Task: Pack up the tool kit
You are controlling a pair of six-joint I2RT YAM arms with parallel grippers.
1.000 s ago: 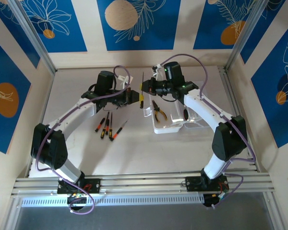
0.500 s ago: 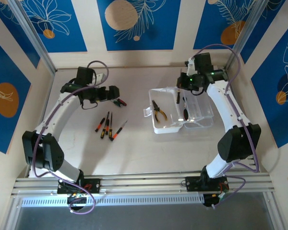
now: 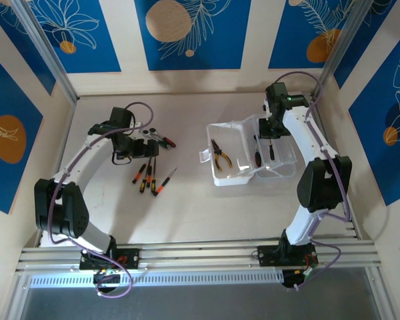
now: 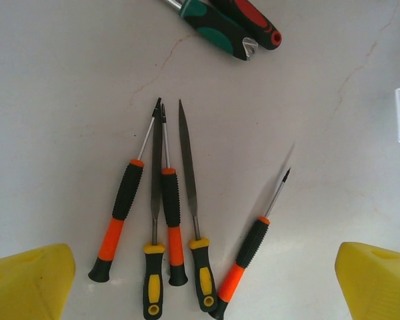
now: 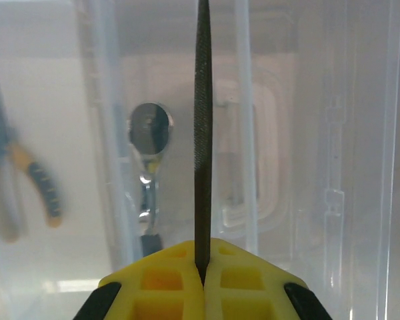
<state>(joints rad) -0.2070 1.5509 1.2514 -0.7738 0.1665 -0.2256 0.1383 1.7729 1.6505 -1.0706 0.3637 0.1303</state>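
- Surface (image 3: 187, 207): pale grey, matte, evenly lit; faint marks are noted.
- Walls (image 3: 125, 40): cream boards, fitted with blue panels (image 3: 213, 47) printed with white leaves and orange discs.
- Rails (image 3: 200, 257): aluminium, mounted along the near edge.

The left arm (image 3: 87, 159) and right arm (image 3: 307, 133) share white shells on the long links, black joint housings and a purple cable looped alongside. The left pincer's fingers (image 4: 28, 281) are plain yellow; the right pincer's fingers (image 5: 180, 283) show moulded square pockets, apparently black-edged.
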